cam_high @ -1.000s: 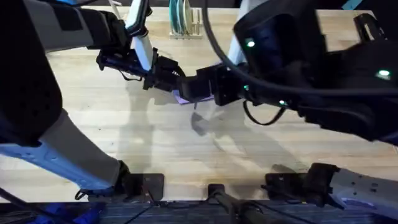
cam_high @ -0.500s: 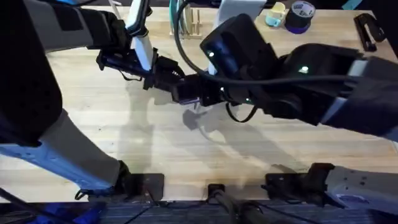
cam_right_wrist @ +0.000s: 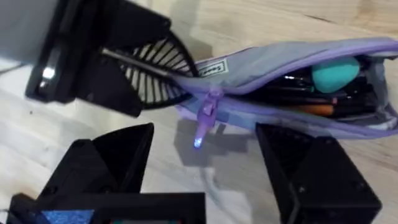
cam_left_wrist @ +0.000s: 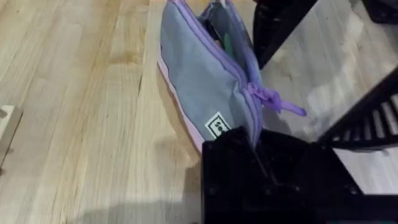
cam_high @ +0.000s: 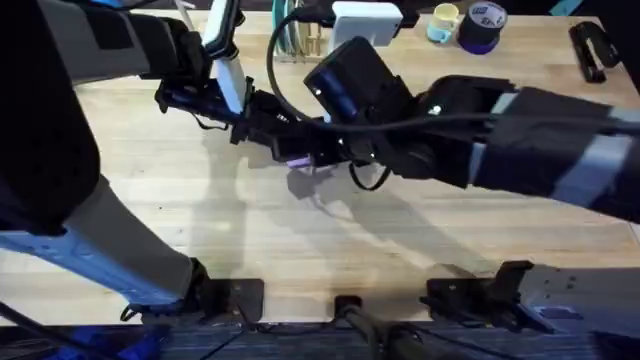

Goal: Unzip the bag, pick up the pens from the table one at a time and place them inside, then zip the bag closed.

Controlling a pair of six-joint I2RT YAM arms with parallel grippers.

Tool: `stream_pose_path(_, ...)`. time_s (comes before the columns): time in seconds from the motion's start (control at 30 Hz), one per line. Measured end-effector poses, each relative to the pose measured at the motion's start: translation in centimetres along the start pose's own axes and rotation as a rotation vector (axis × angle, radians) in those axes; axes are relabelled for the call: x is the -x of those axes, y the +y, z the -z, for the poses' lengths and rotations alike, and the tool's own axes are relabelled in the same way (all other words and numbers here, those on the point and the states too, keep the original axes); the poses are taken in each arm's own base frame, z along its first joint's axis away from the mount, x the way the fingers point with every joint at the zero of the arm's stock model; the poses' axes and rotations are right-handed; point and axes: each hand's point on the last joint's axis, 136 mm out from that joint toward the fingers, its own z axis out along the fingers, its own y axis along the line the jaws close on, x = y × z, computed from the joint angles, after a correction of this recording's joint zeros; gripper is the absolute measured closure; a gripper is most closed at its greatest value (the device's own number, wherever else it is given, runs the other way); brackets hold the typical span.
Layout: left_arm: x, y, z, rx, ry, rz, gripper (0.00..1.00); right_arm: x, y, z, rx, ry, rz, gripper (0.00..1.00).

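The bag [cam_left_wrist: 208,78] lies on the table [cam_left_wrist: 74,124], its grey-blue panel up and its lavender zipper partly open. My left gripper [cam_left_wrist: 255,146] is shut on the bag's near end, beside the purple zipper pull [cam_left_wrist: 277,102]. In the right wrist view the bag [cam_right_wrist: 280,59] gapes open. An orange pen [cam_right_wrist: 314,109] and dark pens lie inside beside a rounded teal thing. A green sliver [cam_left_wrist: 227,42] shows in the mouth. My right gripper [cam_right_wrist: 205,165] is open, its fingers [cam_right_wrist: 317,168] straddling the spot just under the hanging zipper pull [cam_right_wrist: 208,111]. From overhead, both grippers meet at the bag [cam_high: 297,158].
At the table's far edge stand a rack with plates [cam_high: 295,35], a yellow mug [cam_high: 445,22], a purple tape roll [cam_high: 483,25] and a black stapler [cam_high: 588,50]. Bare wood spreads in front of the bag.
My right arm has swung left and lower over the bag, bringing its gripper to the zipper end. The left arm has held still on the bag.
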Motion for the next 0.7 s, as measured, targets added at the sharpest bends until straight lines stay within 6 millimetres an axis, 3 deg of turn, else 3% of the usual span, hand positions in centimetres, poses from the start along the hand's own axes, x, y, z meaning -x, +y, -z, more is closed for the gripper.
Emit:
stream_pose_path(0.2,0.0,0.1,0.0,0.003,0.002,-0.006,0.959,0.4,-0.7,-1.1,-0.006,0.008,-0.081,0.047)
stream_pose_path(0.43,-0.1,0.1,0.0,0.003,0.002,-0.003,0.959,-0.1,-1.1,-2.6,-0.016,0.035,-0.122,0.289)
stream_pose_path(0.7,-0.1,0.1,0.0,0.004,0.002,-0.003,0.959,0.4,-1.9,-2.7,-0.035,0.02,-0.168,0.452)
